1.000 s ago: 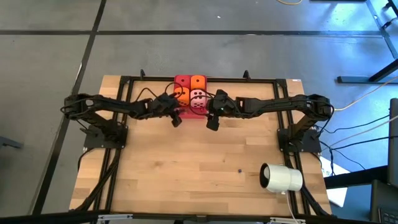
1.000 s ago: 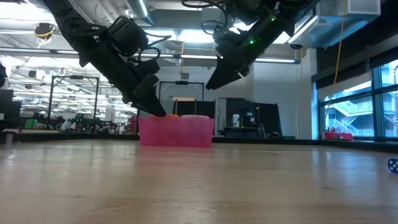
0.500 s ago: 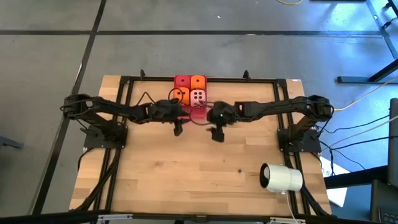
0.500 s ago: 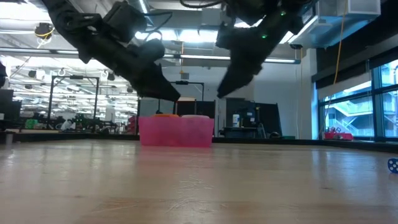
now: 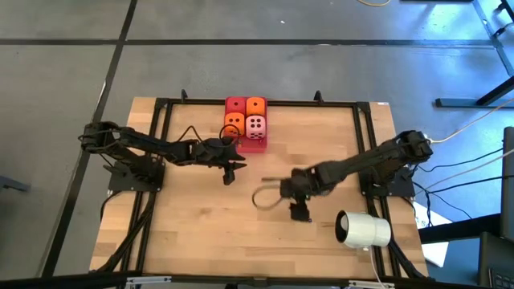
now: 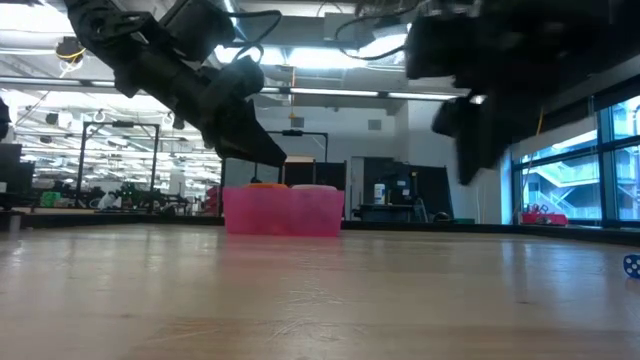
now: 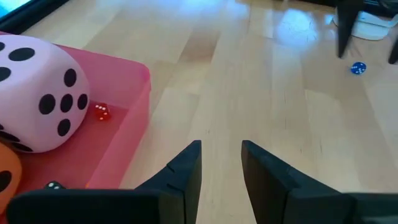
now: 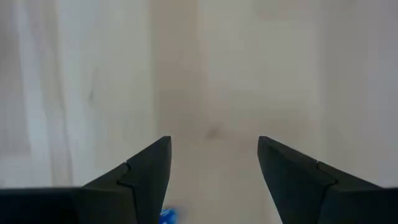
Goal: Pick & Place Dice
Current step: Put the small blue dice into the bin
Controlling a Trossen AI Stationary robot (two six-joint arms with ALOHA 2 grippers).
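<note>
Four dice sit in a two-by-two block on the pink-red tray [image 5: 254, 144] at the table's far edge: red [image 5: 235, 105], orange [image 5: 256, 105], orange [image 5: 234, 124] and pale pink [image 5: 255, 124]. The left wrist view shows the pale pink die [image 7: 37, 102] resting on the tray floor, with an orange die [image 7: 6, 180] beside it. My left gripper [image 5: 228, 177] [image 7: 221, 149] hovers just near of the tray with a narrow gap between its fingers, holding nothing. My right gripper [image 5: 299, 215] [image 8: 213, 146] is open and empty over bare wood near the table's middle right.
A white cylinder [image 5: 363, 229] lies on its side near the table's near right corner. A tiny blue die [image 7: 357, 68] [image 8: 166, 216] lies on the wood by my right gripper. A tiny red die [image 7: 101, 112] and a tiny black one [image 7: 55, 185] lie in the tray.
My right gripper has swung away from the tray, toward the near and right edges, and now hangs close to the white cylinder. My left gripper has risen off the tray's edge and drawn back a little toward the near edge. The dice have stayed in the tray.
</note>
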